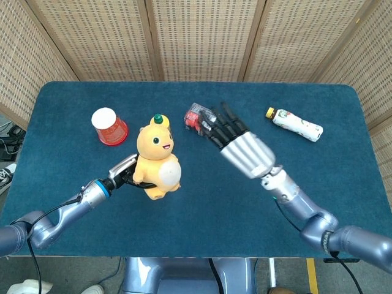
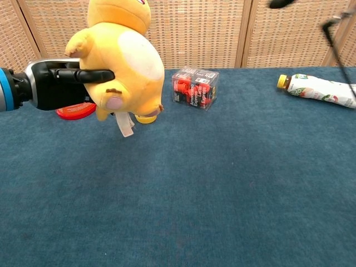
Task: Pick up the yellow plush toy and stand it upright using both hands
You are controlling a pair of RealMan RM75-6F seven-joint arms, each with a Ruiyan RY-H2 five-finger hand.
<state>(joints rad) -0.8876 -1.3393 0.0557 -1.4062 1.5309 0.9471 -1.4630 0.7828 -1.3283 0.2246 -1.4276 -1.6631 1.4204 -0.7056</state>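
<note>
- The plush (image 1: pixel 156 159) hung above the table (image 1: pixel 343 184), head up, held from its own back and side by the left hand (image 1: pixel 125 174). In the chest view its feet showed clear of the cloth, so it was not yet standing.
- The left hand's dark fingers (image 2: pixel 89 76) wrapped the toy's middle, grasping it; the toy sat at about 2 o'clock from that hand's wrist in the head view.
- The plush's long axis ran roughly upright, tipped slightly, face turned toward 3 o'clock.
- The right hand (image 1: pixel 242 147) held nothing, fingers spread and straight, well apart from the toy at its 3 o'clock side.
- The left hand was clearly the nearer one; my judgement is that setting the toy down depends on lowering it straight until its feet meet the cloth, with the right hand free to steady it.
- A red cup (image 1: pixel 109 126) lay at 10 o'clock from the toy; a small yellow bottle (image 1: pixel 158 119) stood just behind its head at 12 o'clock.
- A clear box (image 2: pixel 193 88) with red contents sat at 2 o'clock, partly behind the right hand's fingertips in the head view.
- A white bottle (image 1: pixel 295 124) lay on its side far off at 3 o'clock.
- Nothing lay directly beneath the toy, as far as the chest view showed; the yellow bottle was the closest thing to knock.
</note>
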